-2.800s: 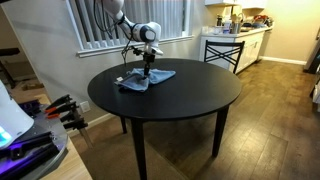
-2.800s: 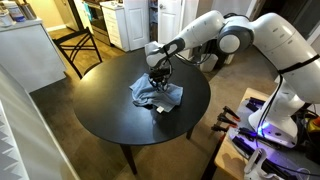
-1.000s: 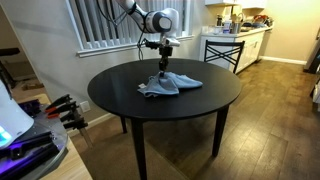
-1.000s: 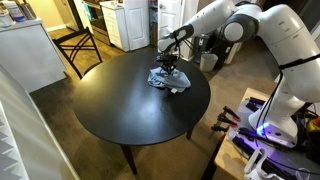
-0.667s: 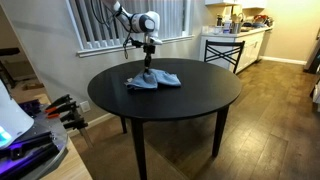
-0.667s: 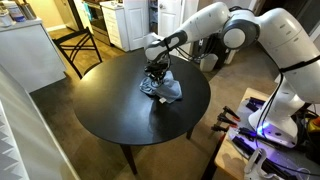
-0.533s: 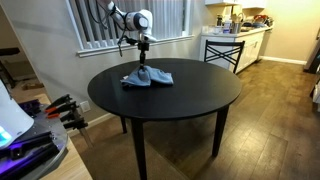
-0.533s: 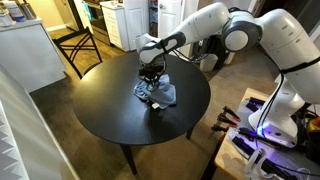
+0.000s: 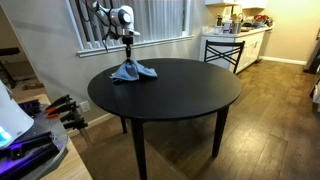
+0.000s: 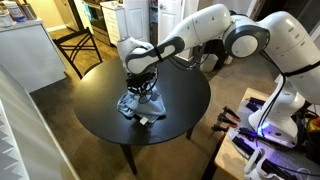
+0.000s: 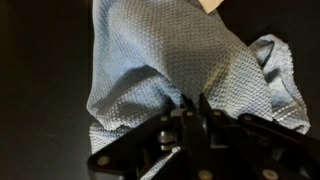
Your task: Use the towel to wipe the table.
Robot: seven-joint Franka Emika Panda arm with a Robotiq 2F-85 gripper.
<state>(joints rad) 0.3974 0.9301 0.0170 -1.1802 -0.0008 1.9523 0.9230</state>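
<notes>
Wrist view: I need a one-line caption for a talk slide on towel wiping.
Gripper closed on a bunched light blue towel lying on the black table.

End effector (image 11: 192, 106) tips hidden (in towel (image 11: 150, 70) folds)

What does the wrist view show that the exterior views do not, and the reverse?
Only the wrist view shows the woven texture of the towel and, up close, the gripper pinching a fold of it. Only the exterior views show the whole round table, the robot arm and the window blinds. Both show the blue towel gripped on the black tabletop.
</notes>
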